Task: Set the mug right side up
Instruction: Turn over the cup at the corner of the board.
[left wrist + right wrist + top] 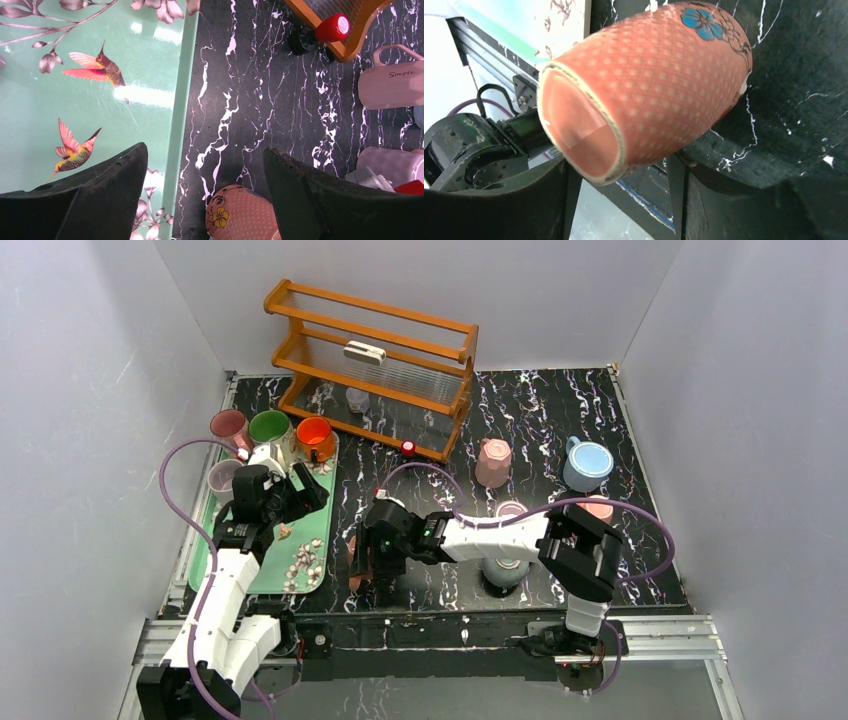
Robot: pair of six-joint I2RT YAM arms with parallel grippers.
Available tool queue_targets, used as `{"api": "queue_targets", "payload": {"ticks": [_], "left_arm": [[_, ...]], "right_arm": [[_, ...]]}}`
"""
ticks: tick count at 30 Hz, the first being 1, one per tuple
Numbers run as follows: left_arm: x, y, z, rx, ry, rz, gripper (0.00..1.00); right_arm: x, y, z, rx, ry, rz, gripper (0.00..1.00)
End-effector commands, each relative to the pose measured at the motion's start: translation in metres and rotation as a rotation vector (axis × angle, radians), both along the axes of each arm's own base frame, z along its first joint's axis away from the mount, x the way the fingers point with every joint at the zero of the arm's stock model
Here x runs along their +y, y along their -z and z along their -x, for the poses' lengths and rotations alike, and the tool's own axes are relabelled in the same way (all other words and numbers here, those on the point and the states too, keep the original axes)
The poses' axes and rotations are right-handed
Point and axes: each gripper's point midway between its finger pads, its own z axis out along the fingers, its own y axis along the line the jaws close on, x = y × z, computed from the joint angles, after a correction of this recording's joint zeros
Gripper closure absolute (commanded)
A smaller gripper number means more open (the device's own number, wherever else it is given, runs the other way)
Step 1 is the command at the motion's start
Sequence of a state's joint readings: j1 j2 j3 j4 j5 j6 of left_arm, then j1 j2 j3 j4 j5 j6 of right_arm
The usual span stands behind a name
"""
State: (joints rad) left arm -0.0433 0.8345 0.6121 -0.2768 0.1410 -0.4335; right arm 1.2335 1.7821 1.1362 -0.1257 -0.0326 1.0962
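**Condition.** The mug (649,85) is found lying on its side on the black marble table (260,100). In the top view it sits at lower centre, just beside the right rim of the green tray (140,65) and near the table's front rail. In the right wrist view its mouth is turned toward the camera and its base away.

The right gripper (624,195) is placed astride the barrel close to the rim, one finger on each side. Firm clamping cannot be confirmed, as the contact faces are hidden by the mug's belly. The left gripper (204,165) is released and empty. It is held over the tray edge, with the mug visible low in the frame between its fingers.

**Hazards.**
1. Slip. The wall is glazed and bulged, so a grip taken near the rim is likely to be squeezed off the curve. The mug would then be ejected.
2. Roll-off. If the mug is nudged before it is clamped, it may be rolled toward the front rail.
3. Tray strike. A rotation made low may drive the base against the tray rim.
4. Arm contact. A lift is expected to bring the mug up toward the left gripper above.
5. Handle. Its position is not shown, so fouling on a finger cannot be excluded.
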Motion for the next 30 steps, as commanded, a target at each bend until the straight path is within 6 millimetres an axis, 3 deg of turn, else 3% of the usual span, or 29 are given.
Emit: {"api": "queue_targets", "payload": {"ticks": [1, 12, 18, 24, 27, 30], "left_arm": [[0.001, 0.001, 0.004, -0.005, 0.004, -0.018, 0.18], [0.000, 0.000, 0.006, -0.005, 0.011, -0.026, 0.18], [-0.002, 0.001, 0.006, -0.002, 0.019, -0.025, 0.18], [-0.007, -0.002, 0.006, -0.014, 0.032, -0.007, 0.18], [-0.008, -0.003, 0.006, -0.019, 0.039, -0.009, 0.18], [-0.008, -0.004, 0.007, -0.026, 0.040, -0.012, 0.18]], "right_arm": [[-0.004, 0.001, -0.018, -0.094, 0.029, 0.083, 0.34], [-0.055, 0.004, -0.044, -0.268, 0.099, 0.253, 0.37], [-0.062, 0.007, -0.046, -0.288, 0.097, 0.289, 0.39], [-0.070, -0.002, -0.052, -0.311, 0.121, 0.315, 0.43], [-0.067, -0.004, -0.052, -0.309, 0.122, 0.304, 0.45], [-0.053, -0.009, -0.051, -0.325, 0.069, 0.254, 0.45]]}}
